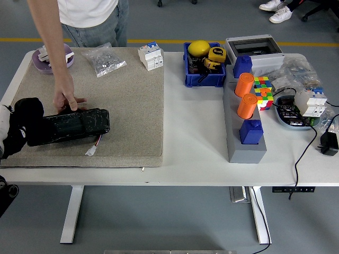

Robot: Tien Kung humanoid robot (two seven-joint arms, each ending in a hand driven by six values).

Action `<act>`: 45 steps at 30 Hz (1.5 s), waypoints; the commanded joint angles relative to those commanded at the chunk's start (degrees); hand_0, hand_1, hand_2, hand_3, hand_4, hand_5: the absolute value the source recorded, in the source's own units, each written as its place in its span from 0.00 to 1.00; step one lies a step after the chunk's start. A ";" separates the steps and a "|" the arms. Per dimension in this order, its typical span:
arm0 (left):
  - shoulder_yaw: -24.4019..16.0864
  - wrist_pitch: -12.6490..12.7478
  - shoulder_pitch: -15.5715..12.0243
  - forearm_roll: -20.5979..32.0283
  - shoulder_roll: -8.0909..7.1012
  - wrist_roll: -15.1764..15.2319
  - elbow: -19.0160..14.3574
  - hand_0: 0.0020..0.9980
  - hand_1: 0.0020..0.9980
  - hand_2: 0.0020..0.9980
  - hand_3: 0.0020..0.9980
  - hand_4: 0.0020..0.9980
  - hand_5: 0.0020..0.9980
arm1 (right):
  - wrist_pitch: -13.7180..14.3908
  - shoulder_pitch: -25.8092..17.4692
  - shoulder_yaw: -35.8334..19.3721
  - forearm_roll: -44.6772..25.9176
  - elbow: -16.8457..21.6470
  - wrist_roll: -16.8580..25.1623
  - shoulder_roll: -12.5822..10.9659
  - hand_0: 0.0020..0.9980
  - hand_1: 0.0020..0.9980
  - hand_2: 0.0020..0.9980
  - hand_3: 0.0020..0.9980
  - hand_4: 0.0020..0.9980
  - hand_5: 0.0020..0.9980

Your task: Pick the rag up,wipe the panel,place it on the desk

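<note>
Black robot hand, white wrist.

One view only — the head camera, mounted high on the robot's side and angled forward and down. It stands far enough back to take in most of the white table, part of both end edges, the legs beneath and a strip of grey floor beyond. The near table edge runs across the lower part of the picture; the far edge lies near the top, where a person stands, cut off at the chest. The left hand enters at the left edge. No second view exists — nothing overlaps.
</note>
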State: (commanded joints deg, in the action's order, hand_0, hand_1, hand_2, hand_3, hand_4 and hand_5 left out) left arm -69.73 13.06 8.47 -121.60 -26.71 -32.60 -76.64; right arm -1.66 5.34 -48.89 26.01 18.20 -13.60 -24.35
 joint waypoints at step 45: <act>23.20 -1.46 12.54 2.76 7.03 -2.33 -4.60 0.24 0.16 0.50 0.46 0.13 0.00 | -0.06 0.49 0.11 -0.28 0.02 0.13 -0.27 0.79 0.71 0.71 0.69 1.00 0.74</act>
State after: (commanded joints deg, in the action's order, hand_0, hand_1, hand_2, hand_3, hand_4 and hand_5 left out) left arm -46.52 11.60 21.00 -118.84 -19.68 -34.93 -81.24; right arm -1.72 5.84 -48.78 25.73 18.22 -13.46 -24.62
